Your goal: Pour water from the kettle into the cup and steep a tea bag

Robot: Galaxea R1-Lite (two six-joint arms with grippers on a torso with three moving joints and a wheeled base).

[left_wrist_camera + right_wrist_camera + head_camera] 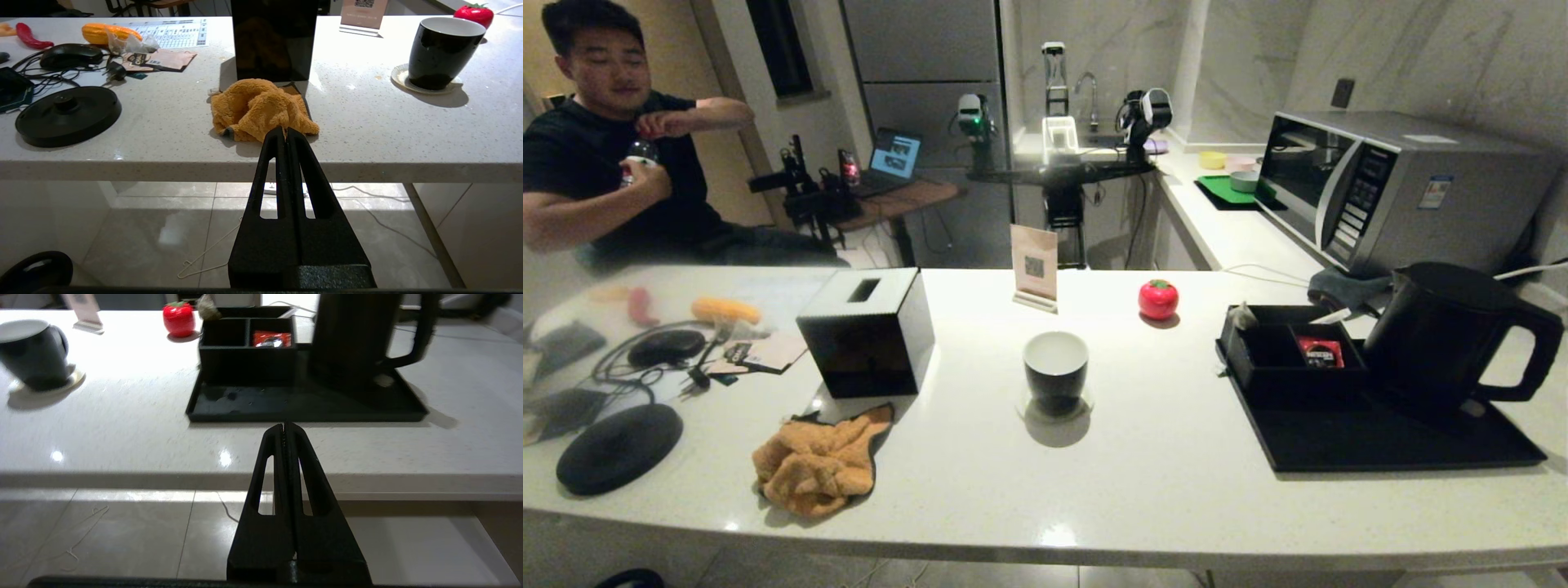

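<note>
The cup stands on a coaster mid-counter, nearer the front edge. The kettle sits at the back right of a black tray by the counter's right end, handle pointing right. The tea bag rests at the far left corner of the box on that tray. The left gripper and right gripper hang off the front edge, fingers pressed together, holding nothing.

We are seeing dim room light, glare glinting off the tabletop, edges bowing, the cup blurring.
</note>
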